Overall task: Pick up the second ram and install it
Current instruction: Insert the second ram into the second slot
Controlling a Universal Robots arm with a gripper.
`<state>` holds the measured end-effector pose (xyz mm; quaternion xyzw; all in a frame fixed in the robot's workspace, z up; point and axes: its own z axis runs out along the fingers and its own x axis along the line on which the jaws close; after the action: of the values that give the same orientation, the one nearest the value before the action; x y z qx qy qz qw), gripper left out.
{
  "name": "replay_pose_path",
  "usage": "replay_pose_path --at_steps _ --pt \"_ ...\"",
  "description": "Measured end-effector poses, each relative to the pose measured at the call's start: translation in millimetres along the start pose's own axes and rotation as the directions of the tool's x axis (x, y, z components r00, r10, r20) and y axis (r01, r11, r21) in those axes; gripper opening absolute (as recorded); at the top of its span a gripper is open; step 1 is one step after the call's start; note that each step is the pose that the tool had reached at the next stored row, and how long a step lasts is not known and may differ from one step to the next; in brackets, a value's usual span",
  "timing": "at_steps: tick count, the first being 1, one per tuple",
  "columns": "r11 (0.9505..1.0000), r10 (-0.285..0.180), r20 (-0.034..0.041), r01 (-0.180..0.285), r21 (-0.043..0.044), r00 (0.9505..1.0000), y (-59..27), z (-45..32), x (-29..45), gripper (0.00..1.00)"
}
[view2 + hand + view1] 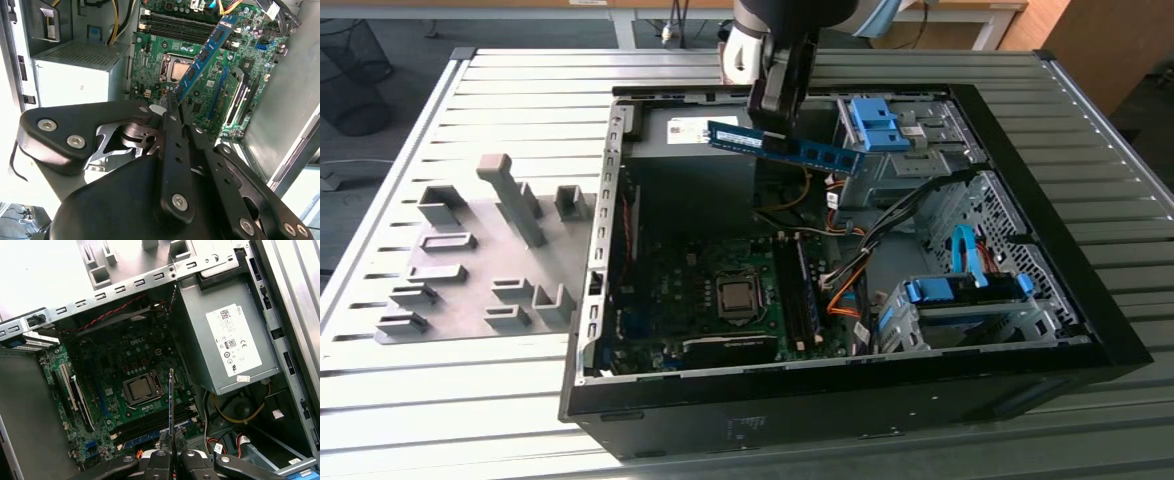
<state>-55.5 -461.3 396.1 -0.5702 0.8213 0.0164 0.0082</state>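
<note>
My fingers clamped near the middle of the ram, stick jutting sideways from them, held above the open case, over the motherboard

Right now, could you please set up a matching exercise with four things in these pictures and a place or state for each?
Things:
1. the second ram
2. gripper
3. grey holder blocks
4. processor socket

Places or states:
A. standing on the slatted table at the exterior view's left, outside the computer case
B. flat on the green motherboard inside the case
C. held in the air above the open case
D. shut on the blue stick, reaching down from above

Pairs: 1-C, 2-D, 3-A, 4-B
</note>
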Motion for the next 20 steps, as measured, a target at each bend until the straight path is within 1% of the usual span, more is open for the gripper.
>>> replay_pose_path --at_steps 12,20 --pt "1.0000 0.004 0.0001 -0.004 0.0001 1.0000 0.0 0.0 0.0 0.14" --pt "0.9992 0.040 0.0007 -0.040 0.0013 0.9992 0.0 0.0 0.0 0.14"
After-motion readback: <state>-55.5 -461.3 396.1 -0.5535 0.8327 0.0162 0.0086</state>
